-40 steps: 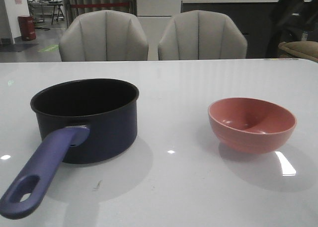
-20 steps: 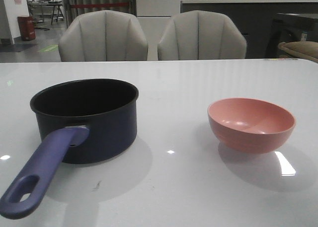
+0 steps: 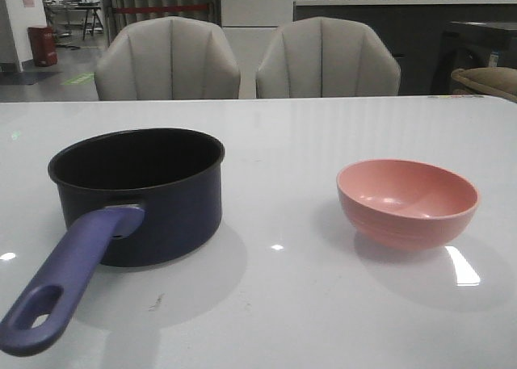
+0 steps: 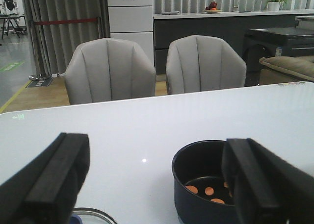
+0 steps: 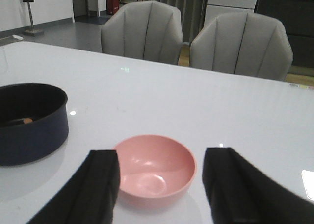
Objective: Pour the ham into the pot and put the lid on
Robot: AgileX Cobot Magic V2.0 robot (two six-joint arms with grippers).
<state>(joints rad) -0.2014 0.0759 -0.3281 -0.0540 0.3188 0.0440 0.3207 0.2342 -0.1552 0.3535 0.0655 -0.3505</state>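
Note:
The dark navy pot [image 3: 137, 195] stands at the left of the table, its purple-blue handle [image 3: 69, 284] pointing to the front. Several ham slices [image 4: 209, 191] lie on its black bottom; one also shows in the right wrist view [image 5: 28, 120]. The pink bowl [image 3: 408, 201] stands upright and empty at the right. Only an edge of the glass lid [image 4: 92, 215] shows, on the table beside the pot. My left gripper [image 4: 157, 155] is open and empty, back from the pot [image 4: 206, 185] and the lid. My right gripper [image 5: 162, 158] is open and empty, well back from the bowl [image 5: 154, 170]. Neither gripper shows in the front view.
Two grey chairs [image 3: 170, 58] stand behind the table's far edge [image 3: 258, 99]. The pot also shows in the right wrist view [image 5: 29, 123], to the left of the bowl.
A dark shape at the top right of the front view has gone. The pink bowl has not moved. The pot has not moved.

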